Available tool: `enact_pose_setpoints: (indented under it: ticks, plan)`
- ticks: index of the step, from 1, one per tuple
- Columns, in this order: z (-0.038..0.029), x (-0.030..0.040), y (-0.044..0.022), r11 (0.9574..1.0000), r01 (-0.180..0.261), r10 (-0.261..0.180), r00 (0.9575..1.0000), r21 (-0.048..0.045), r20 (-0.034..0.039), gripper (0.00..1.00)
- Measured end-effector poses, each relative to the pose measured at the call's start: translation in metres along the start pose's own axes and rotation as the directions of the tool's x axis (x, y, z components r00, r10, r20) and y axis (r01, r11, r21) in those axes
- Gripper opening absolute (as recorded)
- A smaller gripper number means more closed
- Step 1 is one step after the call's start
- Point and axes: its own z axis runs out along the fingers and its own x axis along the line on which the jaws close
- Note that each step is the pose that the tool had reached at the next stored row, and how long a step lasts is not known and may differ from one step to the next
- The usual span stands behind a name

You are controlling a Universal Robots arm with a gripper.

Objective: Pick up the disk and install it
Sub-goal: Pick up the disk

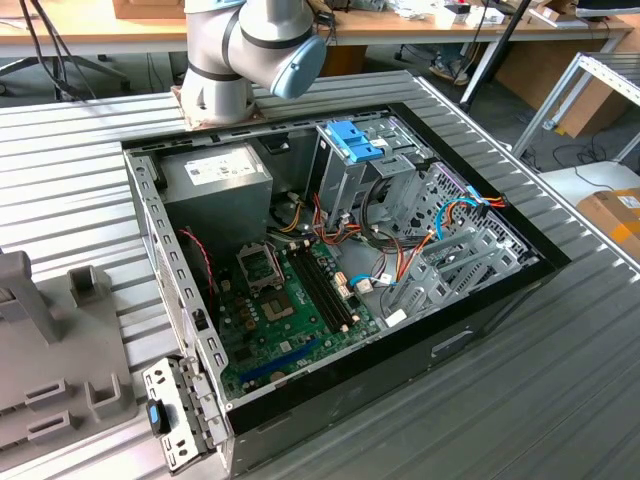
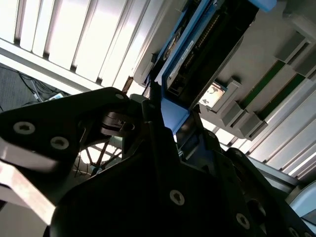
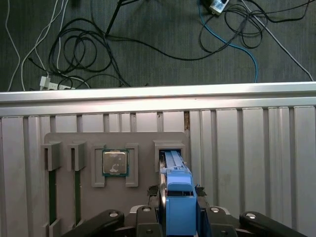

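Note:
The disk [image 3: 177, 197] is a flat black drive with bright blue rails and a blue end tab. It stands on edge, with its far end at a slot of the grey holder block [image 3: 143, 140]. My gripper [image 3: 175, 190] is shut on the blue tab end, one black finger pressed to each side. In the second wrist view the disk [image 2: 207, 44] stretches away from the gripper [image 2: 173, 118], blue tab between the fingers [image 2: 152, 111]. The open computer case [image 1: 400, 350] lies in the middle of the exterior view, away from the holder block [image 1: 50, 330].
A processor chip [image 3: 115, 162] and two upright green memory sticks [image 3: 52, 190] sit in the holder block's other slots. A tall silver cage with a blue clip [image 1: 352, 140] stands inside the case. The arm's base [image 1: 240, 50] rises behind the case. Cables [image 3: 89, 44] lie on the floor past the table edge.

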Motion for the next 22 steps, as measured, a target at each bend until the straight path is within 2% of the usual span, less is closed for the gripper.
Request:
enact_pose_setpoints:
  ticks: [2,4,5,8,10,12,14,16,21,22]
  plan:
    - [0.0,0.0001,0.0,1.0,0.0,0.0,1.0,0.0,0.0,0.36]
    - [-0.0001,0.0002,0.0,1.0,0.006,-0.006,1.0,-0.0003,0.0035,0.36]
    - [0.0,0.0001,0.0,0.9993,0.037,-0.037,0.9993,-0.0005,0.0072,0.36]
    - [0.0,0.0001,0.0002,0.9993,0.037,-0.037,0.9993,-0.0005,0.0072,0.36]
    - [-0.0027,0.0001,0.0003,0.9993,0.037,-0.037,0.9993,-0.0005,0.0072,0.36]
    - [-0.011,0.0,0.0003,0.9993,0.037,-0.037,0.9993,-0.0004,0.0072,0.36]
    - [-0.0163,0.0,0.0003,0.9993,0.037,-0.037,0.9993,0.0001,0.0072,0.36]
    - [-0.0275,-0.0001,0.0004,0.9993,0.037,-0.037,0.9993,0.001,0.0072,0.36]
    - [-0.0491,-0.0002,0.0004,0.9993,0.037,-0.037,0.9993,0.0019,0.0072,0.36]
    - [-0.0596,-0.0003,0.0005,0.9993,0.037,-0.037,0.9993,0.0025,0.0072,0.36]
